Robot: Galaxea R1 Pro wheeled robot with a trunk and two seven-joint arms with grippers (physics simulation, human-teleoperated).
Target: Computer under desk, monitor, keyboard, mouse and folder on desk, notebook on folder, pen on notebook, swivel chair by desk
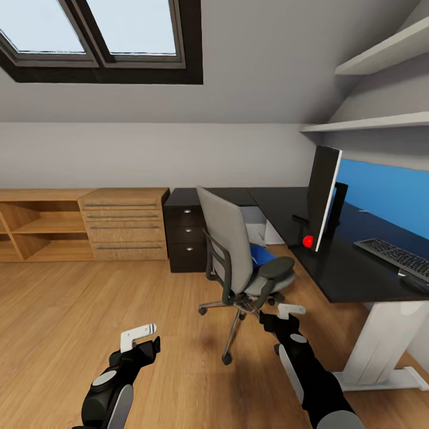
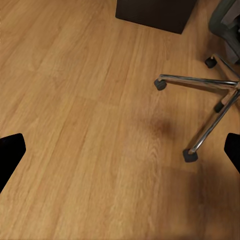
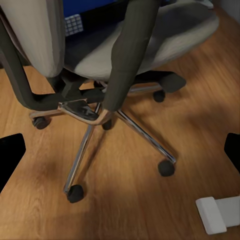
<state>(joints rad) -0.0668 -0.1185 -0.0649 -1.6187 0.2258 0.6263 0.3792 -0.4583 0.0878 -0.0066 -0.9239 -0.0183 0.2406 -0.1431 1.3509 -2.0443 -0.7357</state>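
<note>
An attic bedroom with a light wood plank floor (image 1: pixel 89 310) and black-framed skylights at eleven o'clock. The L-shaped desk (image 1: pixel 333 262), black-topped with a blue back panel, fills the three o'clock side. On it the monitor (image 1: pixel 323 193) stands edge-on, and the keyboard (image 1: pixel 396 256) lies to its right toward four o'clock. A low wooden cabinet (image 1: pixel 83 223) lines the wall at nine o'clock, with black drawers (image 1: pixel 186 235) beside it.

At centre is the swivel chair (image 1: pixel 229 250), its back turned toward the robot, just off the desk corner. The blue folder (image 1: pixel 260 254) lies on the seat, mostly hidden by the backrest.

The right gripper (image 1: pixel 290 310), fingers spread and empty, sits low just below the near armrest. The left gripper (image 1: pixel 138 336), also spread and empty, hangs over bare floor at seven o'clock.

The step in hand is probably fetching the folder. The backrest and armrest block a straight reach, so coming over the armrest from the desk side looks best. The chair may roll on its castors (image 3: pixel 166 168) if nudged.
</note>
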